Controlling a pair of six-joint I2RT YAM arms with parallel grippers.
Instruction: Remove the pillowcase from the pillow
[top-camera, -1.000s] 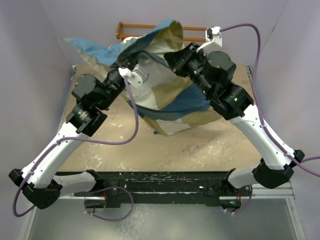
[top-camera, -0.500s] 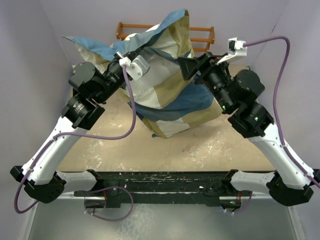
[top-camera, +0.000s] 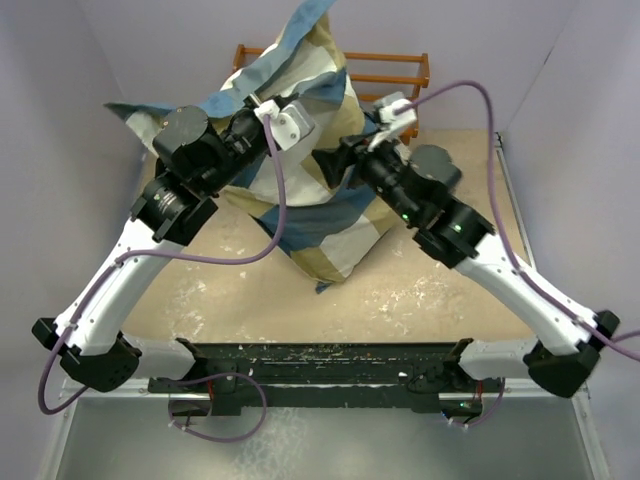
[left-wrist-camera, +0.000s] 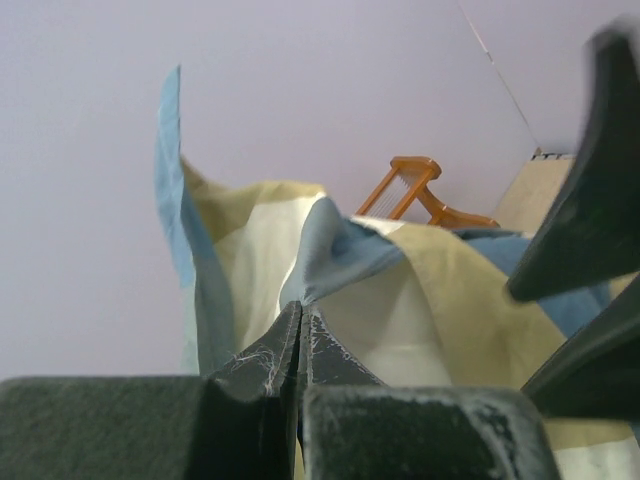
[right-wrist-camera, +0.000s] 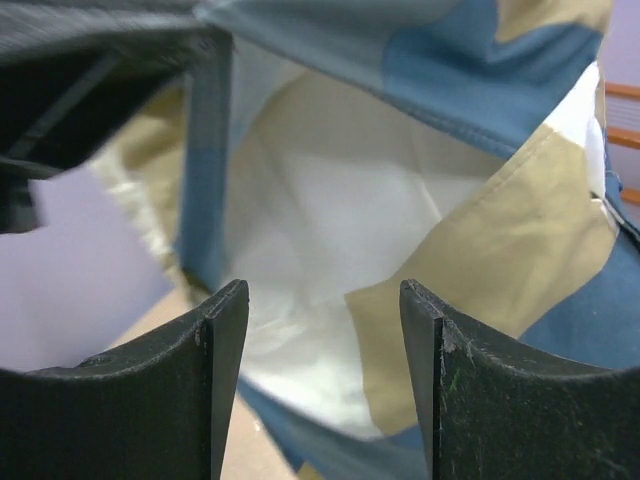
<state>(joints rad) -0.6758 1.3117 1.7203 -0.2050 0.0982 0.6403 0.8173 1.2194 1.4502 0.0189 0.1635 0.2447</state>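
The pillowcase (top-camera: 322, 205), in blue, tan and white blocks, hangs bunched above the table's back half, and its lower end bulges down to the tabletop. The pillow is hidden inside it. My left gripper (left-wrist-camera: 300, 310) is shut on a pinched fold of blue cloth (left-wrist-camera: 335, 250) and holds the case up high. My right gripper (top-camera: 328, 160) is open just right of the hanging case, pointing at it. In the right wrist view its jaws (right-wrist-camera: 322, 295) stand wide apart with nothing between them, and the white and tan cloth (right-wrist-camera: 330, 210) lies a little beyond.
An orange wooden rack (top-camera: 392, 68) stands against the back wall behind the case. The tan tabletop (top-camera: 440, 290) spreads out in front. Lilac walls close in left, right and back. Purple cables loop off both wrists.
My right gripper opened and let go of the case, swung out right, then came back left and lower beside it. The left gripper shifted its cloth slightly right, and the case now hangs narrower.
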